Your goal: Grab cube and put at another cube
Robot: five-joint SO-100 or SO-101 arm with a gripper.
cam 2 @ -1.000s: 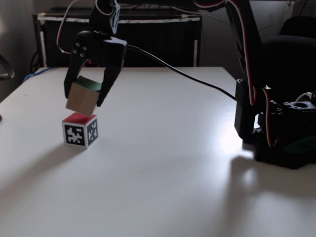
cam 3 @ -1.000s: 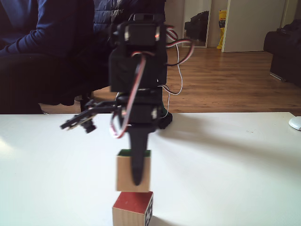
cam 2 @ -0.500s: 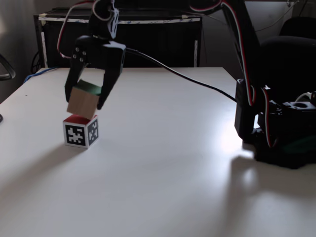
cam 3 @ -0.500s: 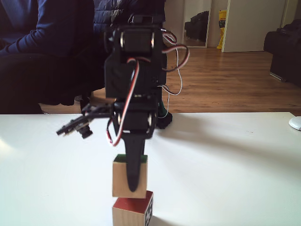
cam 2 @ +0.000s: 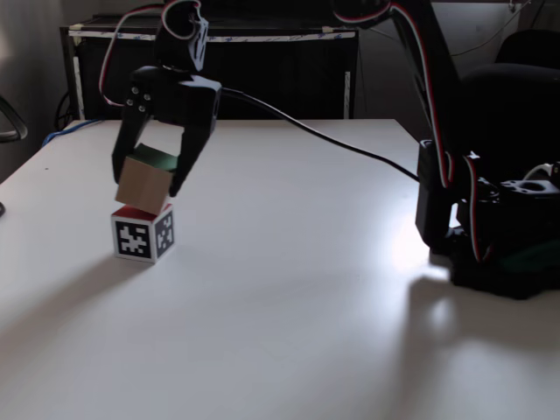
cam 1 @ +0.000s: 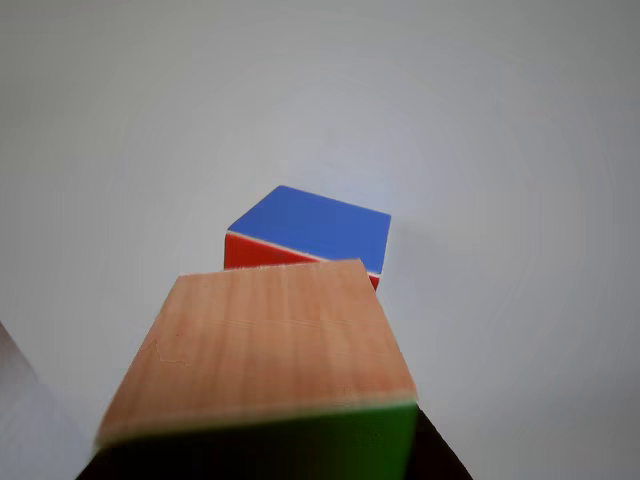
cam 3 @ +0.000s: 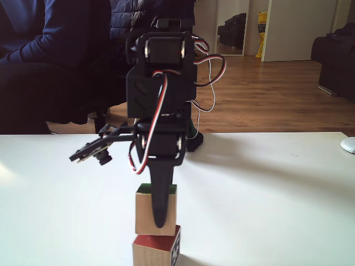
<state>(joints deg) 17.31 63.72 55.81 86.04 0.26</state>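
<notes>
My gripper (cam 2: 146, 186) is around the cube (cam 2: 144, 179), which has a tan wood face and a green top. I hold it tilted, just above another cube (cam 2: 143, 234), with its low corner at or very near that cube's red top. That lower block shows black-and-white marker faces and stands on the white table (cam 2: 289, 289). In a fixed view from the front, the cube (cam 3: 145, 211) sits right over another cube (cam 3: 157, 249), with one black finger (cam 3: 158, 194) across its face. The other view looks past the cube (cam 1: 265, 345) to another cube (cam 1: 315, 225) and its blue face.
The arm's black base (cam 2: 490, 236) stands at the table's right side, with a black cable (cam 2: 324, 131) running across to the gripper. A person in dark blue clothing (cam 3: 55, 55) sits behind the table. A white object (cam 3: 348, 144) lies at the right edge.
The gripper has come down slightly with the cube, closing the gap to the marker cube beneath. The lower cube has not moved.
</notes>
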